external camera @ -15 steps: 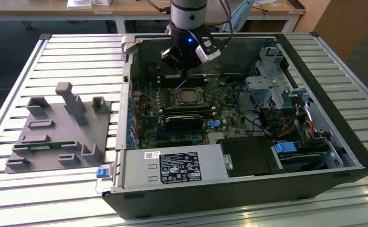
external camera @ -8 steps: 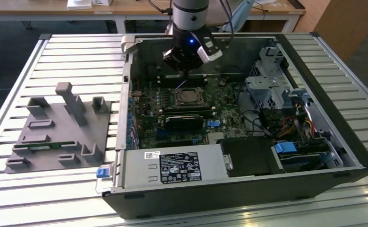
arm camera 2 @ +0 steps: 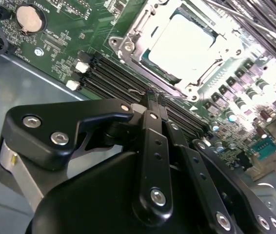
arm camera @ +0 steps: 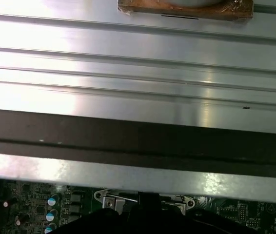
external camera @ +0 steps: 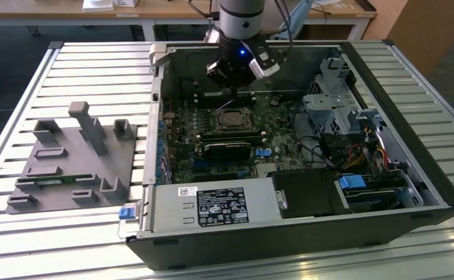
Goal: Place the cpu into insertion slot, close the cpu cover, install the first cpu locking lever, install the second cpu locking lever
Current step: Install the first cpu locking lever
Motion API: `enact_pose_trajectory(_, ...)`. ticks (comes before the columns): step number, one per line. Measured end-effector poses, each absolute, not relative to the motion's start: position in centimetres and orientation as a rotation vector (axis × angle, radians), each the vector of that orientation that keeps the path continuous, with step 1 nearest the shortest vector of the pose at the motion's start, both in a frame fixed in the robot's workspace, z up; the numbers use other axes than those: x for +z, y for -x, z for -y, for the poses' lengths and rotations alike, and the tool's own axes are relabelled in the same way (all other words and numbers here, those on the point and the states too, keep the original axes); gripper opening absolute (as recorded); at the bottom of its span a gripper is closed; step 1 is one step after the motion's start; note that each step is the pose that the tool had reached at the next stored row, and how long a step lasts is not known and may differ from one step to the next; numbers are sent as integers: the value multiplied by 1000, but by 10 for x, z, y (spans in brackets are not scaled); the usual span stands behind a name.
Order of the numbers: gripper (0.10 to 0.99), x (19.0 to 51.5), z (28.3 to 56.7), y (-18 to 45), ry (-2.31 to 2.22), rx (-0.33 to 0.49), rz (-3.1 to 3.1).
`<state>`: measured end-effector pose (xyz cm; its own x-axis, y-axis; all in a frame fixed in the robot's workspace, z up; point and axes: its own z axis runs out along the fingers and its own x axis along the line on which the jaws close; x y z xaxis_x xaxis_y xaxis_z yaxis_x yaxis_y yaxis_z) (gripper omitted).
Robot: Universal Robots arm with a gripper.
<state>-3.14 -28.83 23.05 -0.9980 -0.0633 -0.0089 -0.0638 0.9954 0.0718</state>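
Here the second wrist view shows the end effector [arm camera 2: 153, 100] pinched shut, empty, beside the seated cpu [arm camera 2: 184, 43].

Work surface: a table [external camera: 71, 64] of ribbed aluminium slats, reflecting bright overhead light; the same slats [arm camera: 138, 63] appear in the first wrist view. Behind it, a wooden desk [external camera: 172, 13] on pale legs runs along the far edge of the exterior view. A wooden panel [external camera: 429, 26] stands at that view's right. Floor [external camera: 9, 46] beyond the table is dark, with a cable trailing across it.
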Motion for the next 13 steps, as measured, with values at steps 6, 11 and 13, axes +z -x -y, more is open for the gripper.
enact_pose_trajectory(6,106,224,287,26,99,114,-3139)
enact_pose_trajectory(11,106,214,286,16,99,115,-3150)
enact_pose_trajectory(13,106,212,286,15,99,115,-3152)
